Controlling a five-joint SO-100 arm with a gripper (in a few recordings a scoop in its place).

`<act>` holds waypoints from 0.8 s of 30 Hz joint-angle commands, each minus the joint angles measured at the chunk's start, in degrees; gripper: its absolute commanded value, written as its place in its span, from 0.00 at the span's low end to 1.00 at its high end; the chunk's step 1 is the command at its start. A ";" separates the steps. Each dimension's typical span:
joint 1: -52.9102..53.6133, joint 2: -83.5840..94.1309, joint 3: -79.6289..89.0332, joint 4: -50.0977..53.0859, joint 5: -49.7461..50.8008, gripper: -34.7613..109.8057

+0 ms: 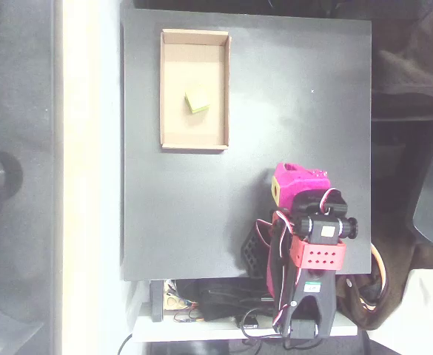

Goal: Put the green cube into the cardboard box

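The green cube lies inside the cardboard box, near the middle of its floor and turned a little against the walls. The box stands in the far left part of the black table in the overhead view. My arm is folded up at the table's near right corner, far from the box. Its magenta gripper points away from the camera, so its jaws are hidden and I cannot tell whether they are open. Nothing is visibly held in it.
The black table has bare surface between the box and the arm. Cables and electronics crowd the near edge beside the arm's base. A pale strip runs along the table's left side.
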 commanded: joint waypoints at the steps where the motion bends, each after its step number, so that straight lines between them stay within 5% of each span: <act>1: 0.00 3.25 2.11 1.85 0.70 0.25; 24: -4.22 6.15 8.26 1.41 0.70 0.25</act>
